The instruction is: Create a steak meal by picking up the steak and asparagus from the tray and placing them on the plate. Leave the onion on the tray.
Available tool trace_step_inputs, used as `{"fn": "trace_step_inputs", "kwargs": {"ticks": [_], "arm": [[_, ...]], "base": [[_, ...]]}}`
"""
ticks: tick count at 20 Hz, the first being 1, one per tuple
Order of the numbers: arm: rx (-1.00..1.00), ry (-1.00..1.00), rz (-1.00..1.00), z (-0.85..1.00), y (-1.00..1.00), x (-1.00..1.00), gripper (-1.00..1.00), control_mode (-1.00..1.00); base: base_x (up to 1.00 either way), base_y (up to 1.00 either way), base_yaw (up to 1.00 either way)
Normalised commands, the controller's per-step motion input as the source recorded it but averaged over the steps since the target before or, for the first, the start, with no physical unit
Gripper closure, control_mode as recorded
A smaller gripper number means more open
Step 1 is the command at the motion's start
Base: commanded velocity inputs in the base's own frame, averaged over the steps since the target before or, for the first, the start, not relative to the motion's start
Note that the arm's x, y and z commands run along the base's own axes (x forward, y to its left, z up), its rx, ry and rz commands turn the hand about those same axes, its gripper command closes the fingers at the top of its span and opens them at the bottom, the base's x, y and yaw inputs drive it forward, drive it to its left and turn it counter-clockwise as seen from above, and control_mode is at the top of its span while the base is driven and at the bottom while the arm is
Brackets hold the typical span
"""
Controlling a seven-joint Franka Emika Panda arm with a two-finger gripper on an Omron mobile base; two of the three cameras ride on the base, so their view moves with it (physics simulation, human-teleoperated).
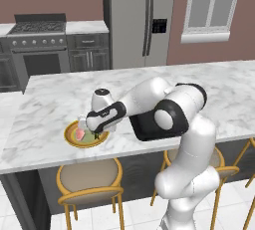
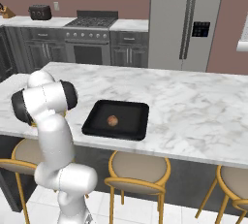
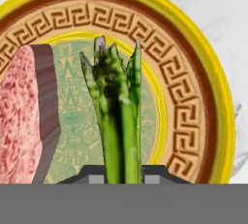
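From the left base view the gripper (image 1: 95, 133) hangs right over the plate (image 1: 69, 135), steak (image 1: 79, 134) already on it. The right base view has the onion (image 2: 112, 120) alone on the tray (image 2: 133, 109), as it should be. Hand view: asparagus (image 3: 116, 131) pinched between the jaws above the plate's middle, beside the steak, probably for dropping.

A white marble surface (image 1: 60, 99) tops the island, with gold-framed stools (image 2: 138, 172) tucked under its near edge. Behind stand a steel refrigerator (image 1: 142, 20), a range (image 2: 89, 36) among dark cabinets (image 1: 88, 52), a toaster (image 2: 39, 11) and a window (image 1: 211, 5).
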Motion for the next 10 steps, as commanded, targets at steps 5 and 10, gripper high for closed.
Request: {"fn": "trace_step_inputs", "kwargs": {"ticks": [5,10], "arm": [[0.0,0.0,0.0,-0.28,0.16,0.39,1.0,-1.0],[0.0,0.0,0.0,-0.22,0.21,0.43,1.0,-1.0]], "base": [[0.0,0.0,0.0],[0.0,0.0,0.0]]}}
